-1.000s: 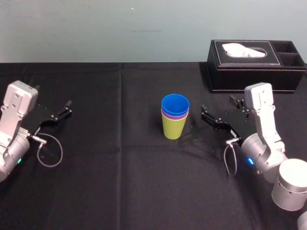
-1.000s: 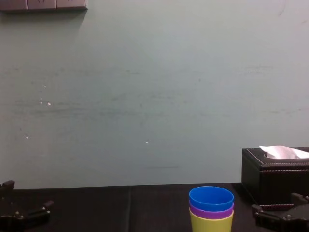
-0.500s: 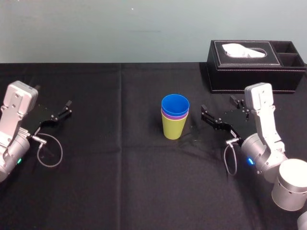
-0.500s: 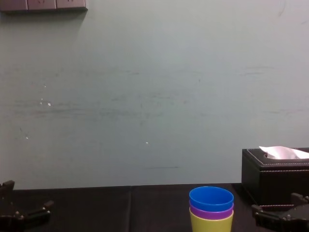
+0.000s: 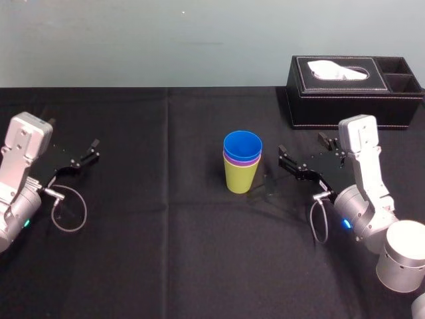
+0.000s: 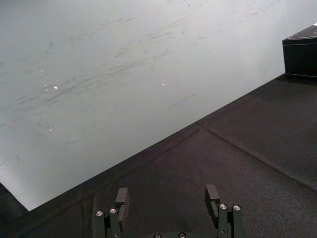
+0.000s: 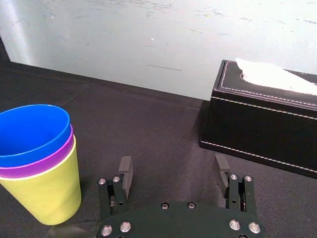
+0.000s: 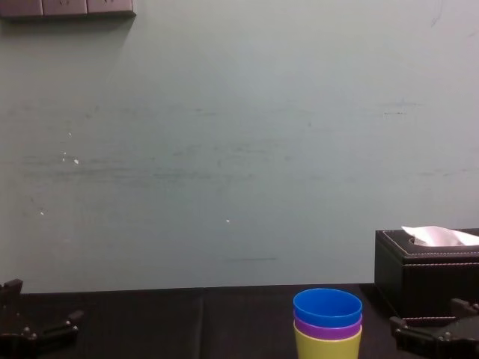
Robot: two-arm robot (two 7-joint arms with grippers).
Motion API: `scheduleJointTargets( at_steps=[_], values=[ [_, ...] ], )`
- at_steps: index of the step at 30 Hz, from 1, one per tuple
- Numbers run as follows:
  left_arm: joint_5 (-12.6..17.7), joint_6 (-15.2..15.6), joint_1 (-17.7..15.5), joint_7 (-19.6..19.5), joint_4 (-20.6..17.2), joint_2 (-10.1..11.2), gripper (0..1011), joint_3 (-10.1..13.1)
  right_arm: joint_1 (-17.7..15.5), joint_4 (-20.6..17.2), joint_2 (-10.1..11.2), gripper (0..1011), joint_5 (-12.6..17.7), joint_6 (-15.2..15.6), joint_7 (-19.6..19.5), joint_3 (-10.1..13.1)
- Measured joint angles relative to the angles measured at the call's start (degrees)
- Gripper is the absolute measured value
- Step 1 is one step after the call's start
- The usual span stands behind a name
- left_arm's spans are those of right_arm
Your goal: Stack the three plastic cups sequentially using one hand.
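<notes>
Cups (image 5: 242, 166) are nested upright. Right gripper (image 5: 300, 146) sits just right of them, jaws apart and empty; left gripper (image 6: 167, 193), also apart, is way off left.

The three plastic cups (image 5: 242, 163) stand nested in one stack mid-table (image 5: 166, 266). My right gripper (image 7: 173, 163) is near them on their right, my left gripper (image 6: 167, 193) well apart on their left. The tissue box (image 5: 355, 90) stands behind, far right.

Blue cup (image 7: 29, 134), purple cup (image 7: 37, 166), yellow-green cup (image 7: 44, 196); black tissue box (image 7: 257, 131), seemingly white-stitched
</notes>
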Motion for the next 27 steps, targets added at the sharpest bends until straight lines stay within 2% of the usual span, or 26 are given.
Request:
scheduleJointTargets(
  at_steps=[27],
  values=[
    [0.0, 0.0, 0.0, 0.0, 0.0, 0.0, 1011, 0.0, 0.0, 0.0, 0.0, 1004, 0.0, 0.0, 0.0, 0.0]
  ],
)
